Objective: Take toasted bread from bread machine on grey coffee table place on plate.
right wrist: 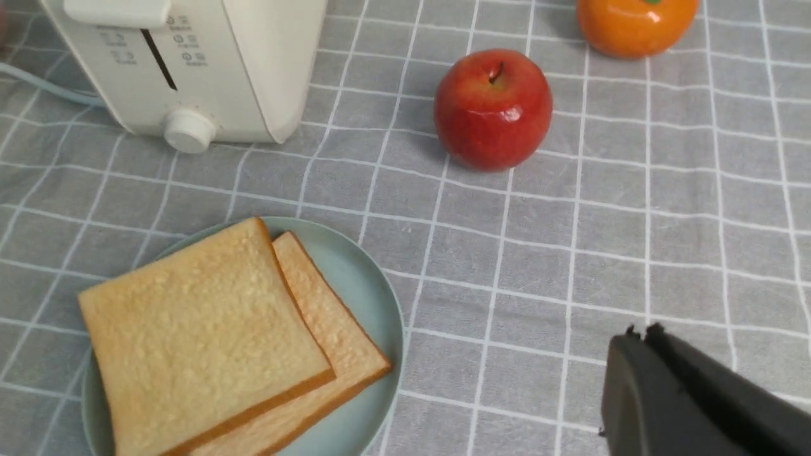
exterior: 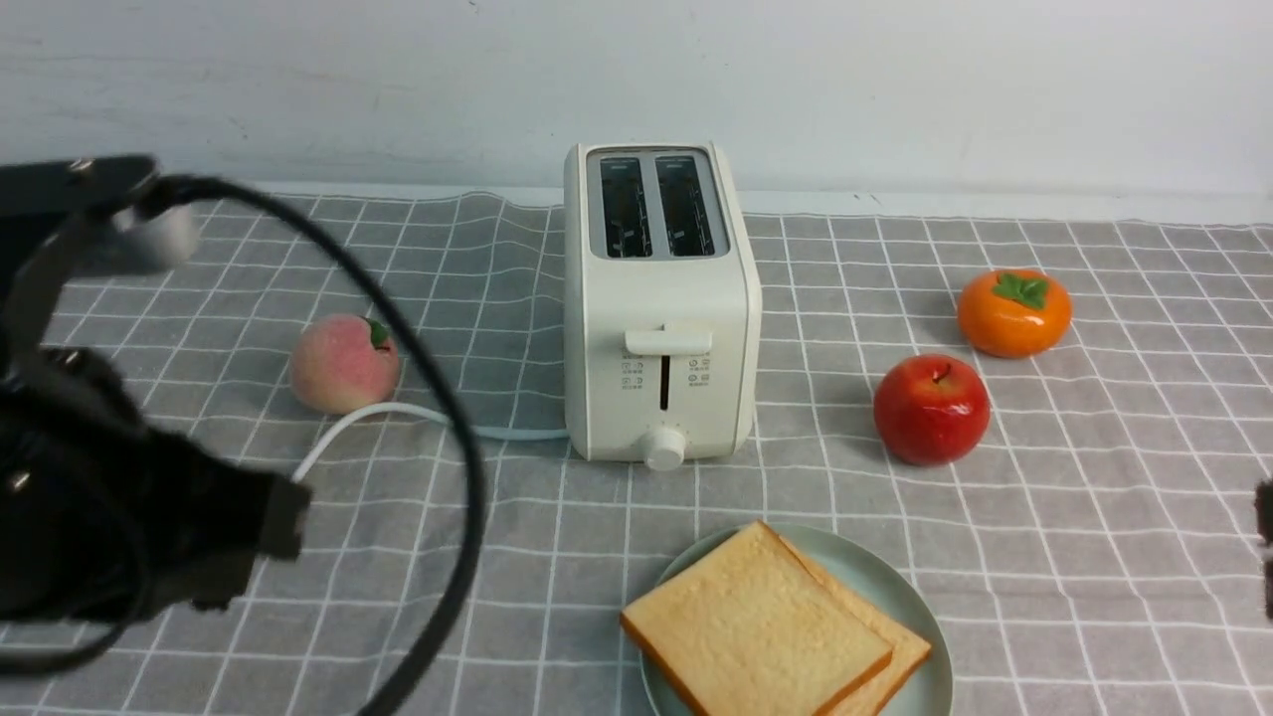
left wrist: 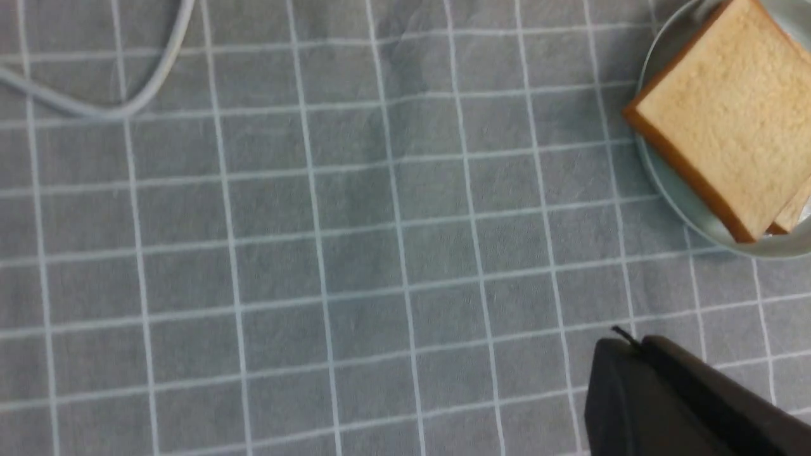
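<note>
Twice finding the toasted bread (exterior: 756, 631) on the plate (exterior: 890, 582): lying flat, with the upper slice overlapping the lower, covering most of the dish and poking just past its rim on the left. Resting on the grey coffee table (exterior: 1094, 557), just in front of the bread machine (exterior: 661, 328) and not touching it. Standing upright behind, showing two dark slots on top, with the lever sitting high on its slit and the round knob below. Trailing a white cord (exterior: 398, 413) off to the left, past a peach (exterior: 343, 363). Noting a red apple (exterior: 932, 410) right of the toaster and an orange persimmon (exterior: 1014, 313) farther back, the two standing apart.

Seeing the left gripper (left wrist: 627, 342) clenched, fingers pressed together, grasping nothing, hanging over bare cloth to the left of the plate and clear of the toast. Seeing the right gripper (right wrist: 640, 332) likewise clamped on nothing, hovering over the cloth to the right of the plate, nearer than the apple.
</note>
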Controlling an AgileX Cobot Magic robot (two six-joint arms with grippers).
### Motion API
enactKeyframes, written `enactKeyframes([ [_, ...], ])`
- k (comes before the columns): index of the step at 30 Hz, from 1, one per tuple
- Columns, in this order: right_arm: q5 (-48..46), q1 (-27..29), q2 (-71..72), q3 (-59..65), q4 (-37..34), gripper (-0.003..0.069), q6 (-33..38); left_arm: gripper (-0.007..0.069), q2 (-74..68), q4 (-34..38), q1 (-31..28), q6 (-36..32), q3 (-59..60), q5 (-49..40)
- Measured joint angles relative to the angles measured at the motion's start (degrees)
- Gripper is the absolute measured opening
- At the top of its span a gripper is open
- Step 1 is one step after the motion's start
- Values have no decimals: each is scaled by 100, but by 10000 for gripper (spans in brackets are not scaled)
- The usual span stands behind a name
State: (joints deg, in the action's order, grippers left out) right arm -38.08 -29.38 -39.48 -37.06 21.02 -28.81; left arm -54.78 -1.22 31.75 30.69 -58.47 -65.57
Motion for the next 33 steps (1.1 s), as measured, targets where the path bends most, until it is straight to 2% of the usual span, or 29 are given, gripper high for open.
enactKeyframes([
  [7, 602, 0, 1867, 1844, 371, -18, -479, -14, 2098, 358, 0, 734, 1296, -39],
  [16, 672, 0, 2864, 2336, 539, -11, -537, -14, 3982, 1147, 0, 1002, 1681, 59],
  [33, 672, 0, 2916, 2343, 518, -1, -540, -14, 4219, 1220, 0, 1020, 1683, 93],
])
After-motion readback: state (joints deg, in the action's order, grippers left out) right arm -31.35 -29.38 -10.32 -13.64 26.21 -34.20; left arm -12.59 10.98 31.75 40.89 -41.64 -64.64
